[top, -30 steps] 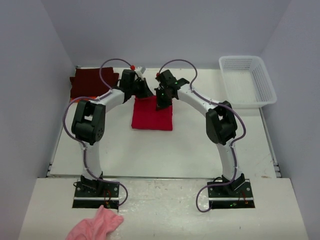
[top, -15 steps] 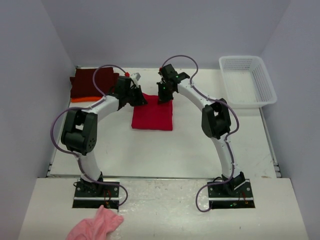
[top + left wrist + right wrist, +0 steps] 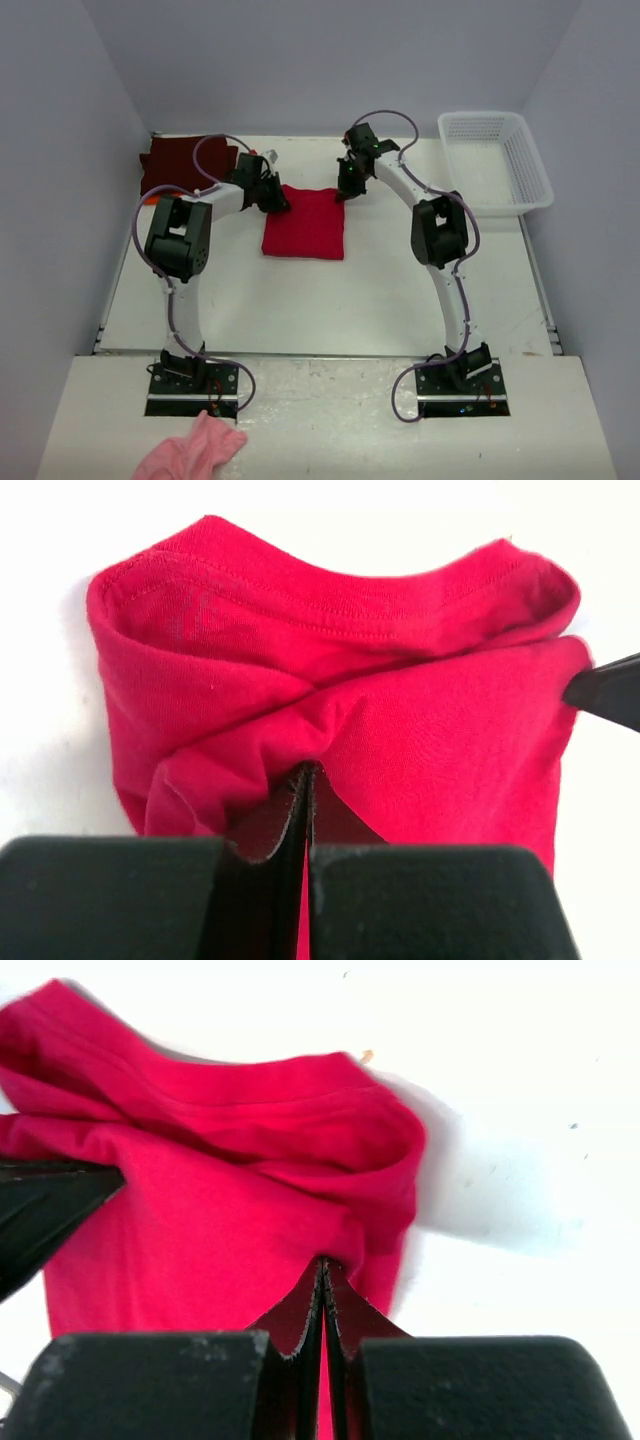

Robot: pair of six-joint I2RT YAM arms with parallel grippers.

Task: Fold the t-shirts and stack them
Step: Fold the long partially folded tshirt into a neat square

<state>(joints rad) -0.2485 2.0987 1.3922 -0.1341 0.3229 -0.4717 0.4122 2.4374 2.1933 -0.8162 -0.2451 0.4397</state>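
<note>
Pinch on both far corners of bright red soft fabric t-shirt (image 3: 303, 228)

Lies folded to a rough square near the middle of the white counter (image 3: 300, 300). Grips the far-left corner with the left hand (image 3: 279, 203), jaws pressed together on a bunched ridge of red cloth, no gap visible. Grips the far-right corner the same way with the right hand (image 3: 341, 194), closed tight on a small peak of fabric. Shows, from both wrist views, the collar edge rolled and puckered just beyond the pinches. Seems meant to keep that far edge level and the layers together, probably for one more fold toward the near side or for a lift onto the pile. Judged mid-task, with stacking not yet done.

Elsewhere, at the far-left corner, dark maroon folded t-shirt (image 3: 185, 160), with a sliver of orange t-shirt (image 3: 151, 199) peeking from under its near edge. At the far right, well apart, white plastic mesh basket (image 3: 495, 165). On the near ledge at bottom left, small pink fluffy cloth (image 3: 195, 452), outside the job. As for obstacles on a route to the pile, only the left arm's own forearm (image 3: 222, 198), lying between red shirt and maroon one.
</note>
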